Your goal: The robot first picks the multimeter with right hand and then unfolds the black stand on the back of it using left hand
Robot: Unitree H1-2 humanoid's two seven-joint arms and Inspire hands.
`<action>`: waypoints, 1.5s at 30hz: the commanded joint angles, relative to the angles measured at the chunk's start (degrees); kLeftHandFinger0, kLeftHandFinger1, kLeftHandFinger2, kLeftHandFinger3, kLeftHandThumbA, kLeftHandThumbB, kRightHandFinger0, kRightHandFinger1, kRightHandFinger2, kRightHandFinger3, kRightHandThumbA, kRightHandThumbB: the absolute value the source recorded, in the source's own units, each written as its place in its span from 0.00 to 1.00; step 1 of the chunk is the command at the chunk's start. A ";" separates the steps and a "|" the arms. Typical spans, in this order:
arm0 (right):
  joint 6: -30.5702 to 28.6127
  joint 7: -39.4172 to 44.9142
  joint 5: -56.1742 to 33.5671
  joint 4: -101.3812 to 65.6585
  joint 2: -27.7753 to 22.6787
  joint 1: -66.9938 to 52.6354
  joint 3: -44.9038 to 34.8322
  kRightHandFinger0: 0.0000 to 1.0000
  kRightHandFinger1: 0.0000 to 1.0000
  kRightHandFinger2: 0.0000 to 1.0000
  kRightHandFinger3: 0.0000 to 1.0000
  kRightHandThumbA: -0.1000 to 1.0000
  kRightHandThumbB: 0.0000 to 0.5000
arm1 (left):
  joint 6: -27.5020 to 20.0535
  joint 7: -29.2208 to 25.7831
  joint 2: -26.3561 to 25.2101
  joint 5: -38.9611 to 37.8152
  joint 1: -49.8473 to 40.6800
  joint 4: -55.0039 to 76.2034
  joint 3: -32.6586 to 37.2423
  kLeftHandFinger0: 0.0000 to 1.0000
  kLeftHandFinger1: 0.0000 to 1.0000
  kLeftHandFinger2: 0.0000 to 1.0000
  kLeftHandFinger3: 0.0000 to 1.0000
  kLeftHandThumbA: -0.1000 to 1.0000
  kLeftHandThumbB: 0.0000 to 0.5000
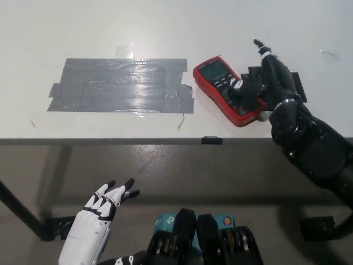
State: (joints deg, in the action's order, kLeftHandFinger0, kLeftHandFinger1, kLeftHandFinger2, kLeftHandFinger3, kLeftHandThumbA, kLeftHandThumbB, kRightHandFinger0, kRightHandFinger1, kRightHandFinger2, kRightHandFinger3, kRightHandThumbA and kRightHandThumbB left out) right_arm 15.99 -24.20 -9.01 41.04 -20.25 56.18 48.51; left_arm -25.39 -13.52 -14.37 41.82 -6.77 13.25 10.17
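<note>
You get one view only, from the head, looking steeply down: the white table (165, 33) fills twelve o'clock, the floor (182, 176) below its edge lies toward six.
</note>
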 commanded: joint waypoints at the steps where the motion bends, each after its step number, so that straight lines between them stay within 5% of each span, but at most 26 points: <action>1: 10.94 31.50 14.99 1.35 -4.98 15.84 11.40 1.00 1.00 1.00 1.00 0.58 1.00 | -1.53 -14.55 -3.48 1.13 1.10 0.50 -1.13 1.00 0.85 0.76 1.00 1.00 0.47; 9: 10.94 31.57 16.02 -1.18 -7.03 15.78 9.98 1.00 1.00 1.00 1.00 0.65 1.00 | -1.53 -14.87 -3.84 0.98 1.63 0.41 -1.20 1.00 0.86 0.77 1.00 1.00 0.47; 12: 10.94 22.04 18.42 -14.78 -13.34 15.00 1.99 1.00 1.00 1.00 1.00 0.75 0.86 | -1.53 -12.99 -2.54 -0.51 4.86 -0.55 -2.05 1.00 0.89 0.84 1.00 1.00 0.49; 16: 10.94 23.26 21.02 -17.29 -14.05 14.22 -1.22 1.00 1.00 1.00 1.00 0.76 0.85 | -1.53 -13.05 -2.31 -0.73 5.90 -0.95 -1.89 1.00 0.89 0.85 1.00 1.00 0.49; 17: 10.94 21.37 21.84 -30.37 -18.22 12.71 -8.00 1.00 1.00 1.00 1.00 0.82 0.73 | -1.53 -9.86 -1.28 -3.76 8.61 -1.49 -2.41 1.00 1.00 0.96 1.00 1.00 0.46; 21: 10.94 20.58 22.08 -46.52 -22.15 9.30 -16.25 1.00 1.00 1.00 1.00 0.83 0.71 | -0.45 -4.02 -0.36 -9.29 10.97 -1.24 -3.19 1.00 1.00 1.00 1.00 1.00 0.46; 22: 10.94 20.59 21.76 -53.90 -24.30 7.00 -19.07 1.00 1.00 1.00 1.00 0.82 0.70 | 1.09 -2.10 -0.14 -12.49 12.95 -1.14 -2.94 1.00 1.00 1.00 1.00 1.00 0.36; 25: 10.94 22.46 22.53 -63.58 -25.92 3.04 -23.34 1.00 1.00 1.00 1.00 0.85 0.69 | 3.27 0.21 0.09 -17.06 15.50 -1.55 -3.01 1.00 1.00 1.00 1.00 1.00 0.26; 29: 10.94 23.79 23.46 -63.93 -25.41 2.70 -24.62 1.00 1.00 1.00 1.00 0.85 0.69 | 3.25 0.47 0.23 -17.24 15.84 -1.66 -3.11 1.00 1.00 1.00 1.00 1.00 0.26; 30: 10.94 21.84 19.23 -74.35 -25.94 -2.45 -28.77 1.00 1.00 1.00 1.00 0.75 0.61 | 7.62 3.37 0.45 -21.26 17.48 -2.57 -3.48 1.00 1.00 1.00 1.00 1.00 0.26; 37: 10.94 18.93 18.55 -84.38 -22.12 -13.67 -33.29 1.00 1.00 1.00 1.00 0.82 0.64 | 9.12 4.88 0.87 -23.26 18.17 -4.75 -3.69 1.00 1.00 1.00 1.00 1.00 0.23; 45: 2.31 15.54 18.88 -85.04 -13.79 -33.32 -33.04 1.00 1.00 1.00 1.00 0.74 0.56 | 7.79 5.36 1.00 -25.19 15.55 -6.98 -3.23 1.00 1.00 1.00 1.00 1.00 0.21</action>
State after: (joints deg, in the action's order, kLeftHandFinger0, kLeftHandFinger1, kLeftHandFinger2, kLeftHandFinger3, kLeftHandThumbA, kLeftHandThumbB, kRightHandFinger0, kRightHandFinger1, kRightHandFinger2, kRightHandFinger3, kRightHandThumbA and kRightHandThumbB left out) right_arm 24.23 -5.07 5.94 -32.78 -36.22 30.14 23.44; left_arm -21.48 -13.55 -13.79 28.35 7.54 6.84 8.57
